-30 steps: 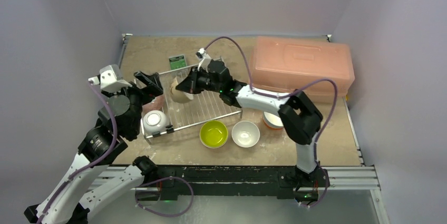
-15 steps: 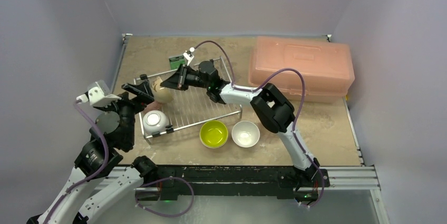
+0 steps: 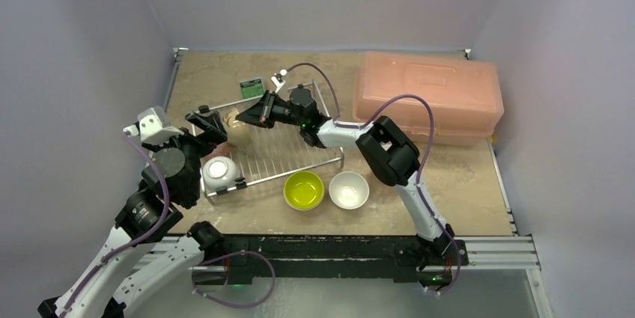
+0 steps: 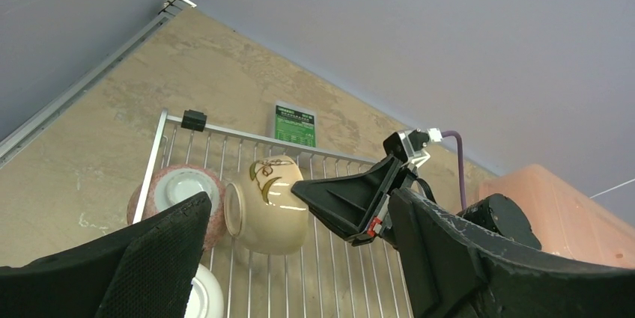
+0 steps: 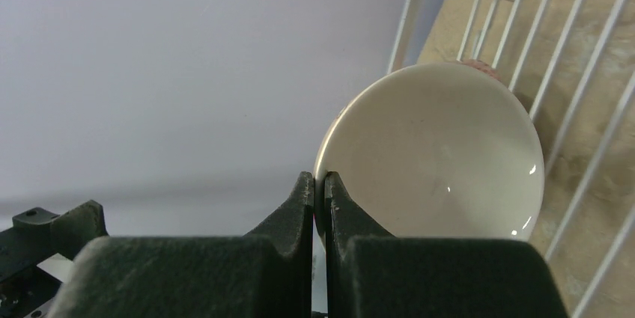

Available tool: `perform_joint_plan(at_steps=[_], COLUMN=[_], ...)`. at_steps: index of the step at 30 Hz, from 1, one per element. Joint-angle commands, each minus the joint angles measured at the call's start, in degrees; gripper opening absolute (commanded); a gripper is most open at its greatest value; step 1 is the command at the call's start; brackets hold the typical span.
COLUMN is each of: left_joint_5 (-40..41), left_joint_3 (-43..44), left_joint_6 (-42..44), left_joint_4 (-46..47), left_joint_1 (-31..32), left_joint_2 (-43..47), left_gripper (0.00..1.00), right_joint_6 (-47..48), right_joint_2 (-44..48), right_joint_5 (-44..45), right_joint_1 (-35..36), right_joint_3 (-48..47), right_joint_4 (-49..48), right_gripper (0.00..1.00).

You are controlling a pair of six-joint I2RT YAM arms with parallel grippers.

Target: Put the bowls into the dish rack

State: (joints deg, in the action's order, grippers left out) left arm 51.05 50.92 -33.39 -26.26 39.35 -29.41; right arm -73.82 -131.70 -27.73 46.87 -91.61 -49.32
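Lab cell: blank walls (image 3: pixel 322 4), railed table (image 3: pixel 464 198)

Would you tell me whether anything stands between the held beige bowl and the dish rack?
Nothing visible does: the beige bowl, pinched at its rim by the right gripper, is tilted over bare wires of the dish rack, close beside an upturned reddish bowl.

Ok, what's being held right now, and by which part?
The right gripper pinches the beige bowl by its rim, the bowl tipped on its side. The left gripper holds nothing.
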Motion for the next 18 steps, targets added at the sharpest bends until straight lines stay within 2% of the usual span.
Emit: perform_joint_plan(at_steps=[1,13,16,18], left_joint_5=[0.9,1.1,1.1,0.9], left_joint_3=[0.8,0.5,0.5,0.6], left_joint_6=[0.3,-0.2,-0.3,-0.3], left_joint_4=[0.9,0.6,0.6,0.6], left_joint_1=[-0.1,-0.1,-0.1,-0.1], left_joint_2=[-0.6,-2.2,-2.6,-2.9], left_gripper=[0.89,0.89,0.89,0.89], right_joint_6=[-5.4,-11.1,-11.7,-10.7], right_joint_2=[0.3,-2.2,-2.4,-1.9], right_joint_5=[1.3,1.1,0.9,1.5], right_joint_1=[-1.6,-4.8,-5.4,-5.7], right_joint_3=[-0.2,3.0,3.7,4.0], right_joint_4=[-9.5,-10.8,-9.3,-5.8], right_gripper=[0.0,0.0,0.0,0.04])
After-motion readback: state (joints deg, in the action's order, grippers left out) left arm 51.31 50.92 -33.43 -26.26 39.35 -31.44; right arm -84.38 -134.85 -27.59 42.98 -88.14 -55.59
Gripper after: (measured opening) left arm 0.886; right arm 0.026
